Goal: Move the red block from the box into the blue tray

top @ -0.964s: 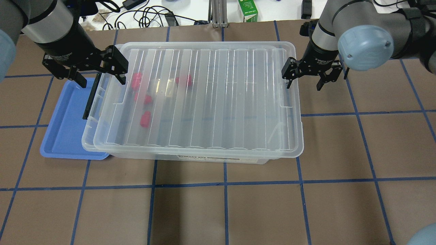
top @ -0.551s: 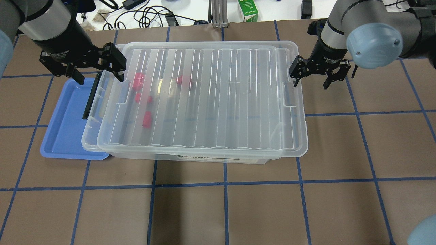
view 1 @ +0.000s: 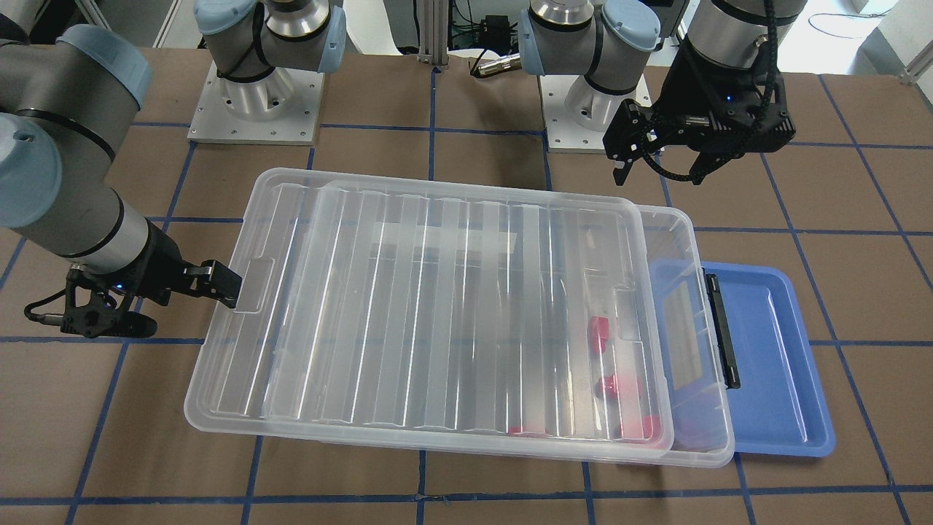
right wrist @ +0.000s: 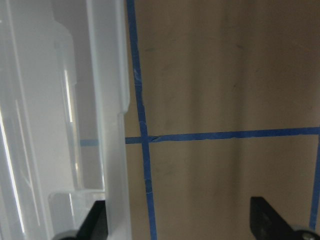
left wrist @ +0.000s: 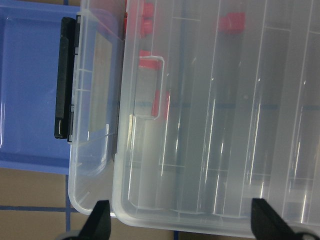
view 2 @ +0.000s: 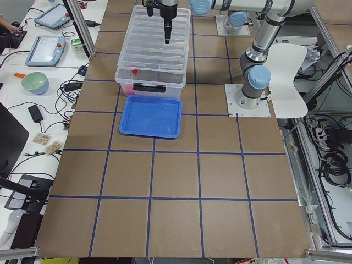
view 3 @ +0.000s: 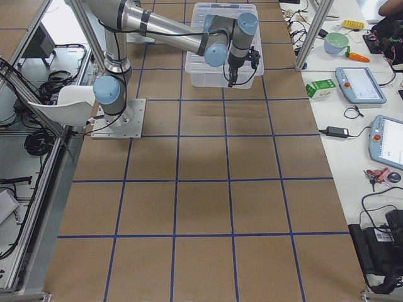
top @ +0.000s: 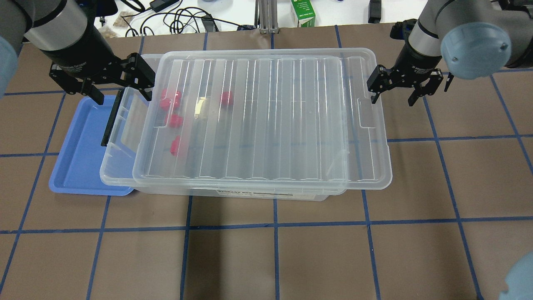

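The box [top: 109, 168] is a clear bin with a black latch [top: 110, 121] on its left end. Its ribbed lid [top: 266, 116] lies loose on top, shifted right and overhanging the bin's right end. Several red blocks [top: 171, 98] lie inside near the left end, seen through the lid. The blue tray [top: 79, 146] lies flat against the bin's left end, partly under it. My left gripper [top: 121, 92] is open above the bin's left end, straddling the lid's left edge [left wrist: 120, 150]. My right gripper [top: 392, 100] is open, with one finger at the lid's right rim [right wrist: 112, 100].
Brown table paper with a blue tape grid lies all around. A green carton [top: 303, 13] and cables lie beyond the table's far edge. The arm bases [view 1: 255, 95] stand behind the bin in the front-facing view.
The lid has slid to the right, uncovering more of the bin's left end. My right gripper has moved right along with it. My left gripper has hardly moved.
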You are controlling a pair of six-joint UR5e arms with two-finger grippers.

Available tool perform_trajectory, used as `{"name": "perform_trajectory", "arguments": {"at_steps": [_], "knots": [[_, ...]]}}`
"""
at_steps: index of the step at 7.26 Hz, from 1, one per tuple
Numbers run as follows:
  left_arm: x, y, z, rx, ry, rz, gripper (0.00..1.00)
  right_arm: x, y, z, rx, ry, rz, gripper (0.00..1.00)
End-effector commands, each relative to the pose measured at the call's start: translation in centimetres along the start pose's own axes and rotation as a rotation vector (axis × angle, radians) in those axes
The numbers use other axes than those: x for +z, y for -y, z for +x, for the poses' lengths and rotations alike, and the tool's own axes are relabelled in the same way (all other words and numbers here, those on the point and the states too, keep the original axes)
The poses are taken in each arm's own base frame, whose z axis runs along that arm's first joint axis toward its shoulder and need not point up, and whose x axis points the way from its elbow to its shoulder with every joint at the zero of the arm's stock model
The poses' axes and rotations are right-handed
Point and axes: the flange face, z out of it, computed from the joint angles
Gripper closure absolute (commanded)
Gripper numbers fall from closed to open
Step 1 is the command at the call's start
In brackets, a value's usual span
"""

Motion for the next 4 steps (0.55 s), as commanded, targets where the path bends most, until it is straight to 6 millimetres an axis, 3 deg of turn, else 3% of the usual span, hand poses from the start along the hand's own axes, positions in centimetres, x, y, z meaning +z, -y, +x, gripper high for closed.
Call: {"name": "perform_trajectory", "arguments": {"at_steps": [1,4], "knots": [[0.3,-0.1,0.0,0.001,-0.003,-0.002,0.00,-0.2,0.3,3.0,0.000,0.003,-0.004,0.00],[0.7,0.1,0.1,0.009,-0.011,-0.013,0.00,-0.7,0.6,6.1,-0.028,-0.018,0.001,0.00]]}}
